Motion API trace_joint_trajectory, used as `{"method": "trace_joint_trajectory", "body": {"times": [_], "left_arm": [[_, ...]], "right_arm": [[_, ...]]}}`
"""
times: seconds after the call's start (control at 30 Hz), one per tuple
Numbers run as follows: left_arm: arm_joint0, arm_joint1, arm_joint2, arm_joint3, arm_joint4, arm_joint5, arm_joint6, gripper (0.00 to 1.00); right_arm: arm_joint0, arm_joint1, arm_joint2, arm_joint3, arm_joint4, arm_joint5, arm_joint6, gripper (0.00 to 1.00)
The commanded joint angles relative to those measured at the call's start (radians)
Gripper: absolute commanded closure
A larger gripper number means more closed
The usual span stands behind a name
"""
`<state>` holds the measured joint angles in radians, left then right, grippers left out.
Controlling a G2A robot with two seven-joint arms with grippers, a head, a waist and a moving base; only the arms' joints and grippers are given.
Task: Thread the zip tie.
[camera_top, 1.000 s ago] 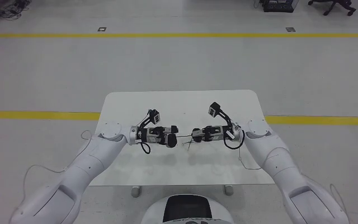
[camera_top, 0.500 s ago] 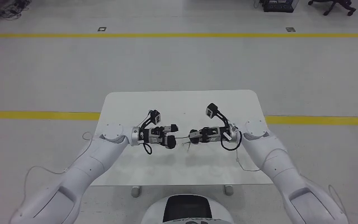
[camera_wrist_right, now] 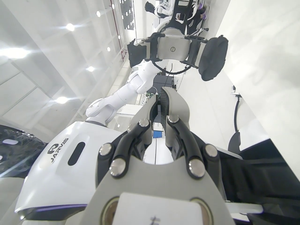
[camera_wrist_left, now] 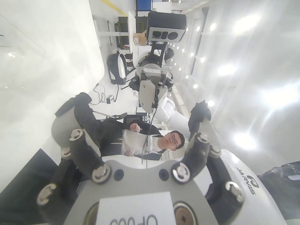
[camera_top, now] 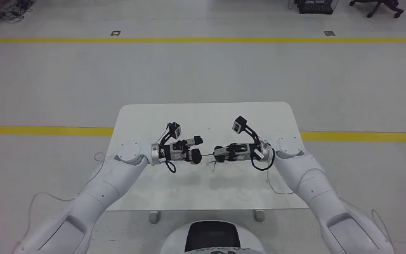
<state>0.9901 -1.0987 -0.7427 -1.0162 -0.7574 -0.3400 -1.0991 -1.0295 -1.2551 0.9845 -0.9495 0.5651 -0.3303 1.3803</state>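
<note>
Bright even overhead light, ceiling lamps [camera_wrist_right: 69, 26] flaring in wrist views, fisheye bending at edges

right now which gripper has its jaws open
The left gripper: its jaws stand wide apart with the zip tie between them, while the right gripper has its jaws pinched shut on the thin zip tie.

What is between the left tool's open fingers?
A thin dark zip tie runs from the right tool in between the left tool's open fingers. Its near end is hidden behind that tool's metal plate.
</note>
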Motion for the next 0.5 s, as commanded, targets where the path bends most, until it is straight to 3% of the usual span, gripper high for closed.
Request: {"method": "trace_joint_trajectory", "body": {"times": [0.0,0.13,0.47], "left_arm": [[0.000,0.000,0.000,0.000,0.000,0.000,0.000,0.00],[0.014,0.000,-0.002,-0.028,0.005,0.020,0.028,0.00],[0.026,0.002,-0.014,-0.050,0.000,0.037,0.006,0.00]], "right_arm": [[-0.009,0.000,-0.001,-0.015,-0.008,0.001,-0.029,1.00],[-0.033,0.005,0.009,-0.055,-0.011,-0.001,-0.063,1.00],[-0.047,0.014,0.022,-0.080,-0.014,0.022,-0.068,1.00]]}}
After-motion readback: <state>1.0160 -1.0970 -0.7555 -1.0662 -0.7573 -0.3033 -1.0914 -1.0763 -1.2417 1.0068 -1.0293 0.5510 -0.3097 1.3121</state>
